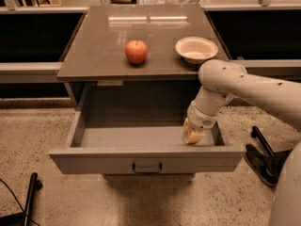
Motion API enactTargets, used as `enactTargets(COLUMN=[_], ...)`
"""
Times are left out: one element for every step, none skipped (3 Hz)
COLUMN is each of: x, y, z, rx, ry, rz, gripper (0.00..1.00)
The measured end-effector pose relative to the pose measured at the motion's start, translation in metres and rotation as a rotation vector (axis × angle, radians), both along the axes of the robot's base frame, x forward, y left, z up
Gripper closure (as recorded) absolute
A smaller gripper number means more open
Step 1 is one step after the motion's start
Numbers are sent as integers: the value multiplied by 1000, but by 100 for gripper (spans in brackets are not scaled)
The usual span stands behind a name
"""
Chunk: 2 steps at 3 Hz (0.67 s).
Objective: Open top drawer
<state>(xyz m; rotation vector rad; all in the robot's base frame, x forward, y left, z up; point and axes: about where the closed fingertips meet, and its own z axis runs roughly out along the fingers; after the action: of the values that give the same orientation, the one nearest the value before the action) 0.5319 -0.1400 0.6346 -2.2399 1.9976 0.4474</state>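
Patience now: ease top drawer (146, 159) straight toward the bottom edge, level and slow, stopping short of the end stop; probably close to full travel already. Sits at lower centre, pulled well out from under the tabletop (94, 55). Enters from the right edge as arm (244, 86), bends at centre right, drops steeply to gripper (193, 136), low inside the drawer's right end, just behind the front panel. Gripper's opening: cannot tell.
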Motion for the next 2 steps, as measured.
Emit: enactTargets(x=[-36,-36], y=[0,0], z=[7,7], rx=[-31,-31], ry=[92,92], rz=[1,1], gripper=[100,100])
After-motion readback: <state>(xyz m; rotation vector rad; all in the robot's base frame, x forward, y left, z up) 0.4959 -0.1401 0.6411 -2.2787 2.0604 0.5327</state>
